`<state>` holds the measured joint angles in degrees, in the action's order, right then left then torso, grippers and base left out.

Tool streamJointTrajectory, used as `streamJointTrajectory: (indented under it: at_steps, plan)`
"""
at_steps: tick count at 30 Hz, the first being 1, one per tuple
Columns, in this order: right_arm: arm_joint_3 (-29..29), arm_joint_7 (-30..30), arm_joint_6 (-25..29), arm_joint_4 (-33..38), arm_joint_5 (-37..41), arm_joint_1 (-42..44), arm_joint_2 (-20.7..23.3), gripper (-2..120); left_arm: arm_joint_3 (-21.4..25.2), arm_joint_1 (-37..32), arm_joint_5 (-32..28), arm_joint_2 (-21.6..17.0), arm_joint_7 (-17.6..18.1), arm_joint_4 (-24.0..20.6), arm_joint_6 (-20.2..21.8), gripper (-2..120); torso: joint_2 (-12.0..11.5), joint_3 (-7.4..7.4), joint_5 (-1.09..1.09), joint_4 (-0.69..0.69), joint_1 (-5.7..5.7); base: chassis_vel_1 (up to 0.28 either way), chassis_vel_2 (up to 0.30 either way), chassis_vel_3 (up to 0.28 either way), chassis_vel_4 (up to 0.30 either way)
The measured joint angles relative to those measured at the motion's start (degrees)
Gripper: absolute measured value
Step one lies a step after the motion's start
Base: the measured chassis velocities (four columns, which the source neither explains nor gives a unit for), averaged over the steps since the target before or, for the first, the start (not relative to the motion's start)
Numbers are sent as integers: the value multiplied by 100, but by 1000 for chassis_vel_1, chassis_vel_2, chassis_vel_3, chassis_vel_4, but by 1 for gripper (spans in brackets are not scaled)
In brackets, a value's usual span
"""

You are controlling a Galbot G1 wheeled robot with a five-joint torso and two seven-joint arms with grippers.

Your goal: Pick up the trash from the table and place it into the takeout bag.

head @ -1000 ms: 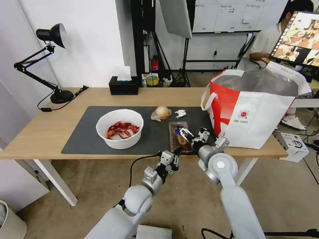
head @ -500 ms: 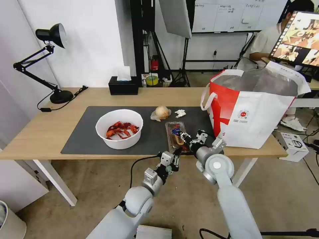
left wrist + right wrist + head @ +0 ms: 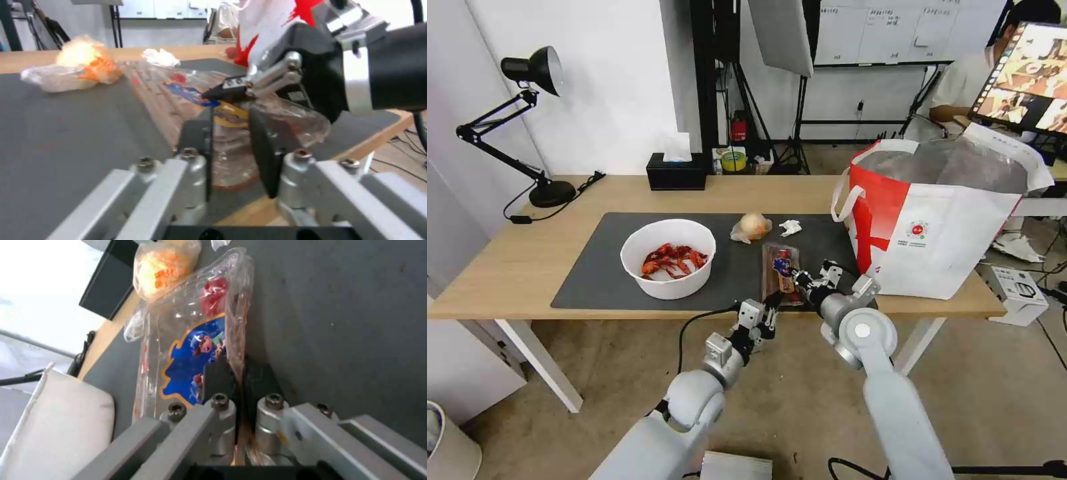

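- At the left of the head frame a black desk lamp [image 3: 534,120] stands on the tabletop [image 3: 507,260], clear of the work.
- Left of centre, the white bowl of crayfish shells [image 3: 668,257] sits on the dark mat [image 3: 594,267], untouched and still to be bagged.
- At centre, toward the mat's far edge, the wrapped yellowish ball [image 3: 752,227] and the crumpled tissue [image 3: 790,228] lie just beside each other; the black tissue box [image 3: 676,176] sits behind them.
- Lower centre, the left tool [image 3: 772,312] reaches the near end of the clear clamshell tray [image 3: 780,275]; in its wrist view its pads [image 3: 262,146] are opening and moving away from the tray's end.
- Just right, the right tool [image 3: 800,277] is clamped on the tray's long rim, fingers [image 3: 220,376] pinched on the thin plastic lip, likely because the rim is the stiffest place to hold.
- At the right the takeout bag [image 3: 940,213] stands open near the tray, so the carry should be short.
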<state>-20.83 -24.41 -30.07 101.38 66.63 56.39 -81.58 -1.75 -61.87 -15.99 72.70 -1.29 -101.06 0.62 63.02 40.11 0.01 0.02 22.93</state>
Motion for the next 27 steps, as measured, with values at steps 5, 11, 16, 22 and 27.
streamJointTrajectory:
  at_steps: [5,11,16,22,27]
  plan:
    - [-1,-1,4,44,-6,41,17,0,105,-75,-12,-10,0,-99,1,50,0,0,0,-1,0,0,0,0,0]
    - [-43,-3,10,215,-31,181,99,0,513,-381,-103,-123,22,-542,14,70,0,0,-1,-1,0,0,0,0,0]
    - [-93,136,130,445,-186,391,239,0,862,-852,-135,-237,112,-956,20,90,0,0,0,-1,0,0,0,0,0]
    - [-308,310,312,852,-407,699,394,0,988,-1031,-140,-224,215,-1167,94,99,0,0,0,-1,0,0,0,0,0]
    - [-534,501,501,1290,-640,1103,544,0,1068,-1302,-127,-209,271,-1342,134,100,-1,-1,0,-3,0,0,0,0,0]
